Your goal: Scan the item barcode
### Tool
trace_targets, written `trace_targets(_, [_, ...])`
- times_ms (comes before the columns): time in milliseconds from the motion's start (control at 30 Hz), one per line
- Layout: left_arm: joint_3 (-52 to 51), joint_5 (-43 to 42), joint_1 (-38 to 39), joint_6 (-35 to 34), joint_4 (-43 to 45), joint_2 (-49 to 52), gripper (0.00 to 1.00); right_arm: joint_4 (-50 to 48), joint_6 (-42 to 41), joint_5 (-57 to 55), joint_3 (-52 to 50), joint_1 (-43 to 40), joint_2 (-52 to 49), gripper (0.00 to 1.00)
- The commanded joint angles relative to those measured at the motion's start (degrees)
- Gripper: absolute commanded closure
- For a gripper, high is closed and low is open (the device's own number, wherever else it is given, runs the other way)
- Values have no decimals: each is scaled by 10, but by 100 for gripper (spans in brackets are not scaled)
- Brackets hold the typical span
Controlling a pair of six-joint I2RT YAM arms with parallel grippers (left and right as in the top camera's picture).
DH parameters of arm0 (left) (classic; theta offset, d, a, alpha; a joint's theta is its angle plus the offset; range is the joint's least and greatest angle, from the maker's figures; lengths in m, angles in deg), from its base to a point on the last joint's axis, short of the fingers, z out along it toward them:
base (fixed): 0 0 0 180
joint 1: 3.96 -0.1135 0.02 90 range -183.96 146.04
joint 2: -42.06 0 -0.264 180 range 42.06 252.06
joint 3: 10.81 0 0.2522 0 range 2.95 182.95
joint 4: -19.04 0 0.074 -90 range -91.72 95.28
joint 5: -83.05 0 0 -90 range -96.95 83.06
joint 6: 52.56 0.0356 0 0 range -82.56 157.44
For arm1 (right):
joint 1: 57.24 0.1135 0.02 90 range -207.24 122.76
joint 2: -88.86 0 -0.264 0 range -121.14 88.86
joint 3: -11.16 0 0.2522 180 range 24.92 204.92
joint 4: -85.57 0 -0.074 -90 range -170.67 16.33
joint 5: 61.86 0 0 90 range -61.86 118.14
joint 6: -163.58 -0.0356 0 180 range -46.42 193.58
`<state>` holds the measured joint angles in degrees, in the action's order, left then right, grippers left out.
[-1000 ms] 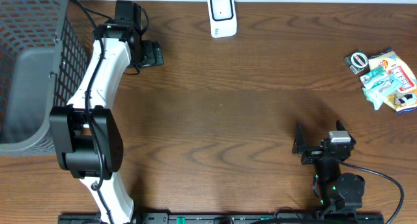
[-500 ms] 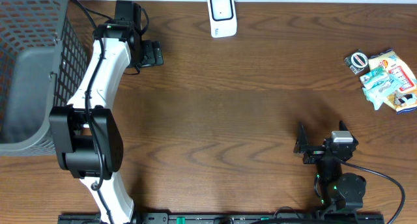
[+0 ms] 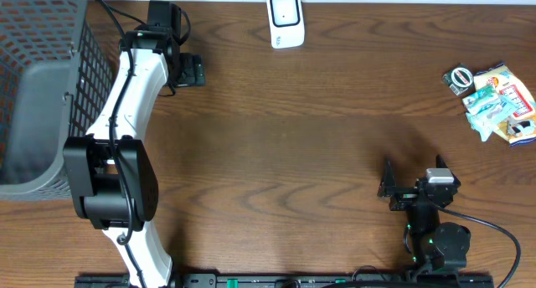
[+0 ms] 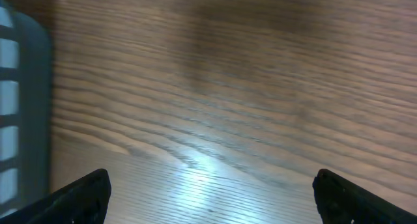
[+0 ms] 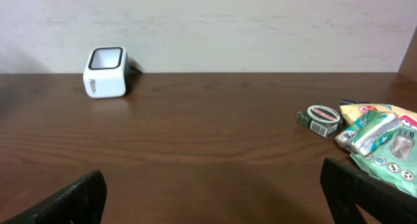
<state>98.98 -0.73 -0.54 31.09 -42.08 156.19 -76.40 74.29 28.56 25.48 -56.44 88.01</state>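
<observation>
The white barcode scanner (image 3: 285,20) stands at the table's far edge, and in the right wrist view the scanner (image 5: 105,72) shows far left. The items lie at the right edge: a pile of snack packets (image 3: 501,102) and a small green round tin (image 3: 459,77). The right wrist view shows the packets (image 5: 381,136) and the tin (image 5: 319,118) ahead on the right. A barcode shows on the tin's side. My left gripper (image 3: 191,71) hangs open beside the basket, over bare wood (image 4: 212,191). My right gripper (image 3: 383,187) is open and empty near its base (image 5: 215,198).
A grey mesh basket (image 3: 38,87) fills the far left, and its wall (image 4: 19,107) shows at the left wrist view's edge. The left arm (image 3: 126,137) stretches along the basket's side. A pale wall runs behind the table in the right wrist view.
The left gripper has shifted slightly to the left, toward the basket. The right arm has stayed almost still.
</observation>
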Motion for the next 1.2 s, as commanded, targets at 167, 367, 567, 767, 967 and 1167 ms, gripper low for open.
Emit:
trace_targets(167, [-3,37,-2,22,-5,1,2,0,9,-1,-2,-4,5,1])
trace_targets(367, [-9,-13,2,18,-68,-13,3,0,9,-1,-2,-4,5,1])
trace_targets(567, [-90,-82,7,18,-9,-92,2,0,9,-1,-2,-4,5,1])
trace_targets(767, [-261,-136,9,18,112,-243,2,0,9,-1,-2,-4,5,1])
trace_targets(967, [-389,-168,9,18,152,-417,2,0,9,-1,-2,-4,5,1])
trace_targets(1167, [-505,-168,9,18,134,-592,3,0,9,-1,-2,-4,5,1])
